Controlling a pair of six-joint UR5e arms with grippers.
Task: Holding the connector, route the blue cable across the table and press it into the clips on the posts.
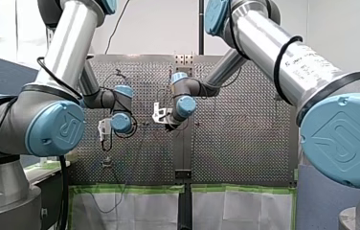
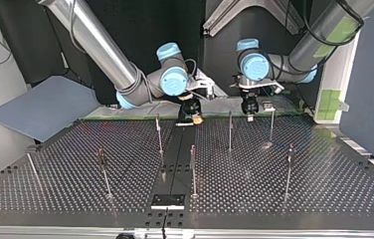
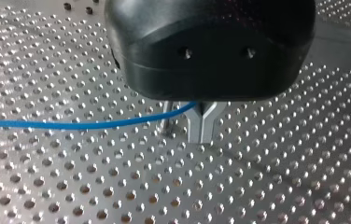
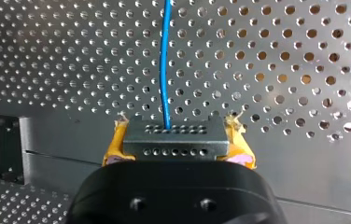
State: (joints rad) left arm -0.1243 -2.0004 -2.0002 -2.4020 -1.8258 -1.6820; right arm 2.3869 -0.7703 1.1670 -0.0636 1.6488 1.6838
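The grey connector (image 4: 173, 142) is gripped firmly between the yellow pads (image 4: 112, 148) of my right gripper (image 4: 177, 133), which is held over the perforated table (image 4: 304, 70). From the connector's forward face the blue cable (image 4: 164, 60) is led straight ahead over the table, away from the gripper. In the left wrist view the cable is seen running in from the side, just above the table. It ends at the metal fingers (image 3: 211, 119) of my black left gripper (image 3: 201, 122), which are closed together on it. In the top view both grippers are placed at the table's far edge, near its middle, my right at the view's left and my left to the right of it, near each other but apart. Thin upright posts (image 2: 230, 130) are spread over the table in front of them. The cable is too fine to be traced in that view.
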